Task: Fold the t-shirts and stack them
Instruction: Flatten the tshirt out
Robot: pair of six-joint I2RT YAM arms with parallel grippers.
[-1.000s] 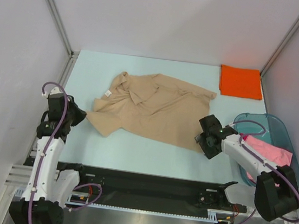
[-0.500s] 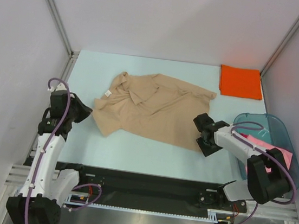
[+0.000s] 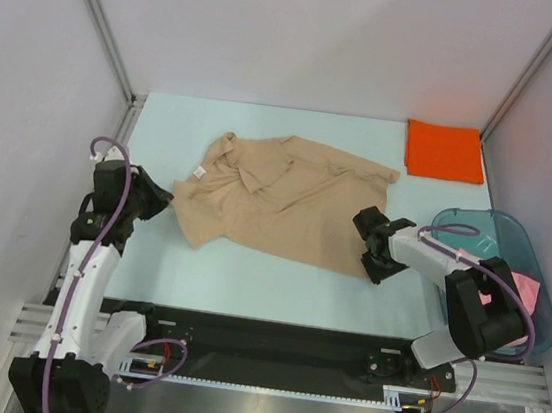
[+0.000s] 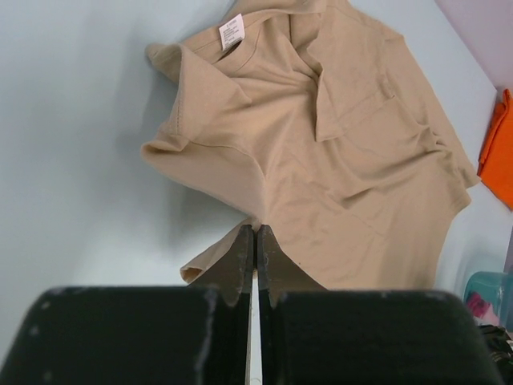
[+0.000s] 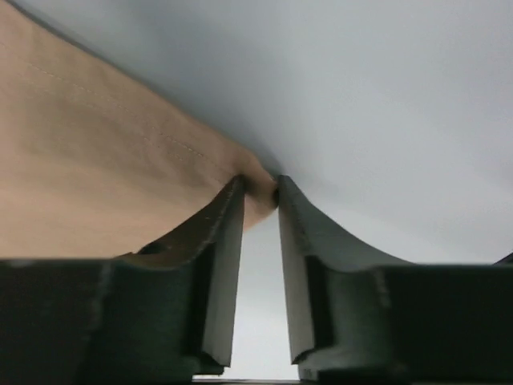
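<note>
We judge one of three done: bright orange cloth tee point(image 3: 445, 151) folded far right; crumpled tan cloth tee point(image 3: 282, 202) unfolded on the tabletop point(image 3: 246, 284); pink tee point(image 3: 526, 288) in translucent teal tub point(image 3: 495, 225). The left claw point(image 4: 255, 233) is together; the right claw point(image 5: 260, 186) is slightly apart, straddling the tan hem corner.

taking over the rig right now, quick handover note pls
The left gripper is shut on the tan t-shirt, at its left edge.
The right gripper has its jaws narrowly apart around the near right hem corner; grip not sure.
The tan t-shirt lies crumpled mid-table. The orange t-shirt is folded, far right. The pink t-shirt is in the teal tub.
Left: fold tan and pink, then stack.
</note>
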